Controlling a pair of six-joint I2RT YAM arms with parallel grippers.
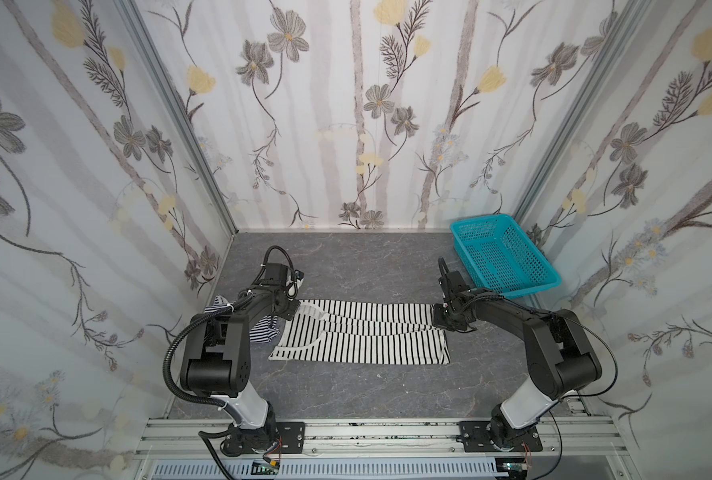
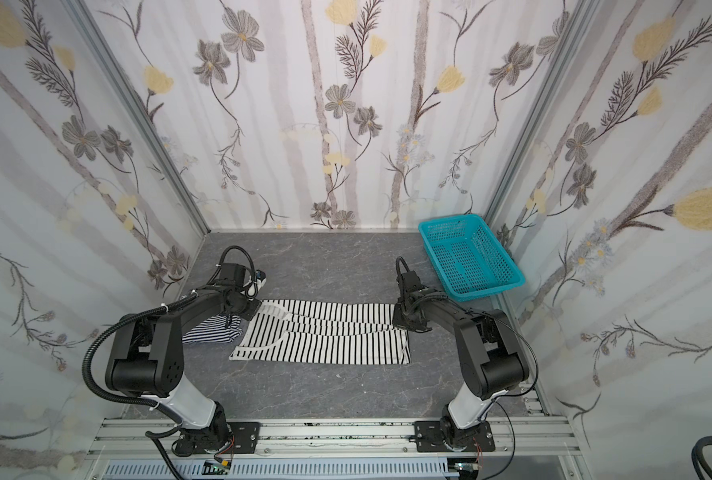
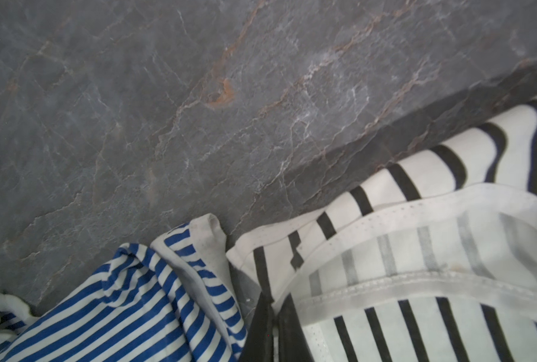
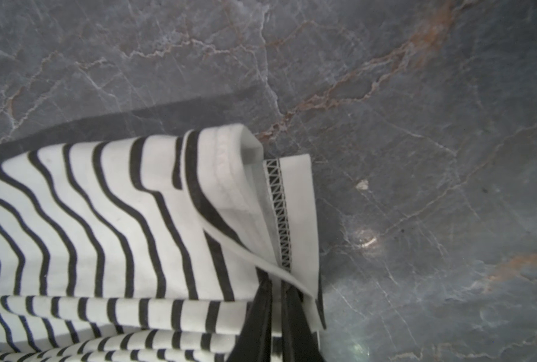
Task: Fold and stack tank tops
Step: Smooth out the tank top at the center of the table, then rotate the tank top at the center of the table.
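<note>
Currently the wide-striped tank top (image 1: 358,338) (image 2: 325,338) lies lengthwise across the middle of the grey marbled table (image 1: 354,266), between the two arms, its far long edge folded over toward the near side. Its strap and neckline end faces the left arm and its hem end faces the right arm. The left gripper (image 1: 293,309) (image 3: 273,308) has its jaws pressed together on the strap-end corner of this garment, at the white binding; in the left wrist view the fabric meets the fingertips directly. The right gripper (image 1: 439,321) (image 4: 276,290) is clamped on the hem corner at the opposite end, and in the right wrist view the stitched hem runs down between the dark fingers (image 4: 257,313), with the corner raised slightly off the table. The fine-striped tank top (image 1: 265,331) (image 2: 211,332) (image 3: 120,310) lies crumpled just beside the strap end of the wide-striped one, largely beneath the left arm, touching or nearly touching it. A teal perforated basket (image 1: 504,257) stands in the far right corner of the table, well apart from both garments.
</note>
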